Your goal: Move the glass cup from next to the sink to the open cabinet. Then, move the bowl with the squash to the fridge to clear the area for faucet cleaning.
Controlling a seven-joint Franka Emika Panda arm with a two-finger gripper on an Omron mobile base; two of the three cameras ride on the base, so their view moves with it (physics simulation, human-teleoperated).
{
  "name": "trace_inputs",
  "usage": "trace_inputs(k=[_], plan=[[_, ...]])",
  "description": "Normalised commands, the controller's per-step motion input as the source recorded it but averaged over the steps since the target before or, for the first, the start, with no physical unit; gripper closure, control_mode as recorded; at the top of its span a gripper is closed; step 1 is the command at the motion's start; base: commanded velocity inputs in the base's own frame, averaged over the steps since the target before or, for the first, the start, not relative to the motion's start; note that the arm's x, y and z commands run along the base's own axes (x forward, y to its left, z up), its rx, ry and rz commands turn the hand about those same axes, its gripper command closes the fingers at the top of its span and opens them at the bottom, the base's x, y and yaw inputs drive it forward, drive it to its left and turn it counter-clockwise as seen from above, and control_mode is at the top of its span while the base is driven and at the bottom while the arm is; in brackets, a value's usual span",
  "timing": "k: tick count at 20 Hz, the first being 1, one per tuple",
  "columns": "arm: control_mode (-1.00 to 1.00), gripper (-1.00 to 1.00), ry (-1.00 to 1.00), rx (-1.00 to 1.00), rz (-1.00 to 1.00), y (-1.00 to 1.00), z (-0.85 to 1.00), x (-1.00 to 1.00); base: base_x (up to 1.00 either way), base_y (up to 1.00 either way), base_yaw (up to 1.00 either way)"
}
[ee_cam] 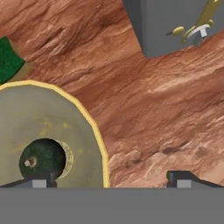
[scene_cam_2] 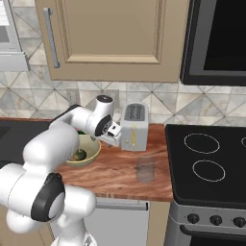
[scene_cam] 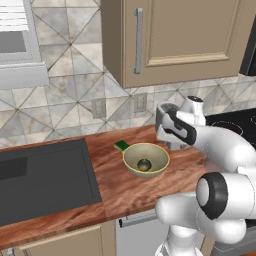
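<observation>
The pale yellow-olive bowl (scene_cam: 155, 156) stands on the wooden counter with the dark green squash (scene_cam: 144, 164) inside. My gripper (scene_cam: 164, 136) hangs open just above the bowl's right rim, next to the toaster. In the hand view, the gripper (ee_cam: 111, 179) straddles the bowl (ee_cam: 48, 118) rim: one fingertip is beside the squash (ee_cam: 42, 158), the other over bare wood. From the right, the gripper (scene_cam_2: 113, 134) is between the bowl (scene_cam_2: 91, 150) and the toaster. The glass cup (scene_cam_2: 145, 170) stands on the counter by the stove. The black sink (scene_cam: 45, 180) lies at the left. Fridge and faucet are out of view.
A silver toaster (scene_cam_2: 134, 126) stands against the wall right of the bowl. A green sponge-like piece (scene_cam: 121, 146) lies behind the bowl. The tan wall cabinet (scene_cam: 175, 40) overhead has its door shut. A black stove (scene_cam_2: 211, 163) borders the counter on the right.
</observation>
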Motion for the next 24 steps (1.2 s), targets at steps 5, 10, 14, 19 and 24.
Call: trace_inputs(k=[5,10,14,19,24], plan=[[-1.0,-1.0,0.0,0.0,-0.02,0.07,-0.53,0.15,0.0,0.0,0.0],[-1.0,-1.0,0.03,0.0,0.0,0.2,-0.34,0.35,0.0,0.0,0.0],[-1.0,-1.0,0.06,0.0,0.0,0.22,-0.32,0.37,0.0,0.0,0.0],[-1.0,-1.0,0.05,0.0,0.0,0.02,-0.48,0.08,0.0,0.0,0.0],[-1.0,1.0,0.03,0.0,0.0,0.0,-0.14,0.01,0.0,0.0,0.0]])
